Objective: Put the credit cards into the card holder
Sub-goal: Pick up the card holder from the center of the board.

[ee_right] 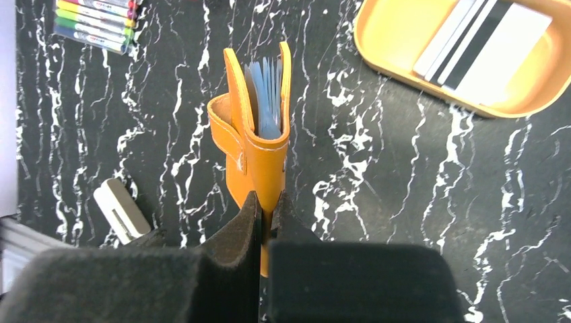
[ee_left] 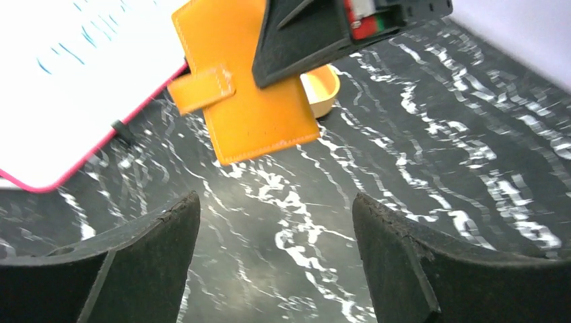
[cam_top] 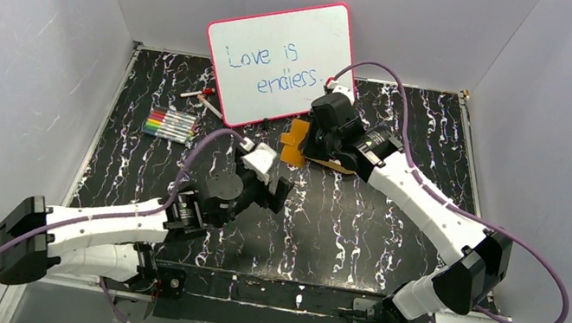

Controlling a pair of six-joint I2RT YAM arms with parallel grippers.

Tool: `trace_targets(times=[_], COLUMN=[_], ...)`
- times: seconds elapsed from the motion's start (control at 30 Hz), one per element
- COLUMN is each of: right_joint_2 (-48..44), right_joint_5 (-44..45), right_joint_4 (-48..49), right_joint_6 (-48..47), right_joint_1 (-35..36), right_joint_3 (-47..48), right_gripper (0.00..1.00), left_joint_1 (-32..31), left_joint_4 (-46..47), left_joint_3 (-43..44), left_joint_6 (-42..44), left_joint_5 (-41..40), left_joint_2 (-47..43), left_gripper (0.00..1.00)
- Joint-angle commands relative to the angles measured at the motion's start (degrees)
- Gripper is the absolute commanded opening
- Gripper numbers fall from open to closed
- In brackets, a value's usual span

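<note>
My right gripper (ee_right: 268, 202) is shut on the lower edge of the orange card holder (ee_right: 259, 155) and holds it upright off the table. The holder's covers gape at the top, with pale blue sheets (ee_right: 266, 94) between them; whether these are cards or sleeves I cannot tell. Several whitish-grey credit cards (ee_right: 481, 44) with dark stripes lie in the orange tray (ee_right: 387, 37). My left gripper (ee_left: 276, 222) is open and empty over bare table, a short way in front of the card holder (ee_left: 249, 101). From above, the left gripper (cam_top: 277, 191) sits below the holder (cam_top: 295, 141).
A pink-framed whiteboard (cam_top: 282, 60) leans at the back, close to the holder's left. Coloured markers (cam_top: 170, 125) lie in a row at the left. The tray (ee_left: 322, 87) sits just to the right of the holder, partly under the right arm. Grey walls enclose the table.
</note>
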Motion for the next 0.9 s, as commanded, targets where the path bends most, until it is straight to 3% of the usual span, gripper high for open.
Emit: trace_targets(times=[0.0, 0.33, 0.5, 0.6, 0.87], right_joint_2=[-1.2, -1.2, -2.4, -2.7, -3.3], right_joint_5=[-3.6, -6.8, -6.8, -6.8, -6.8], right_joint_4=[0.7, -1.7, -1.7, -1.7, -1.7], right_joint_6=[7.6, 15.8, 15.8, 15.8, 15.8], right_joint_1=[-0.9, -1.7, -2.0, -2.1, -2.1], right_joint_3=[3.2, 5.4, 4.4, 4.3, 4.0], right_gripper=[0.00, 0.00, 0.00, 0.00, 0.00], left_joint_1=[-2.3, -3.1, -3.1, -3.1, -3.1], left_joint_4=[8.9, 9.8, 10.3, 12.0, 11.5], left_joint_3=[3.6, 9.3, 10.6, 10.8, 11.7], left_joint_6=[21.7, 29.3, 30.8, 32.0, 33.0], left_joint_5=[-6.9, -10.9, -14.3, -15.4, -16.3], left_joint_2=[2.7, 12.5, 15.4, 15.9, 16.8], left_gripper=[0.81, 0.80, 0.73, 0.60, 0.12])
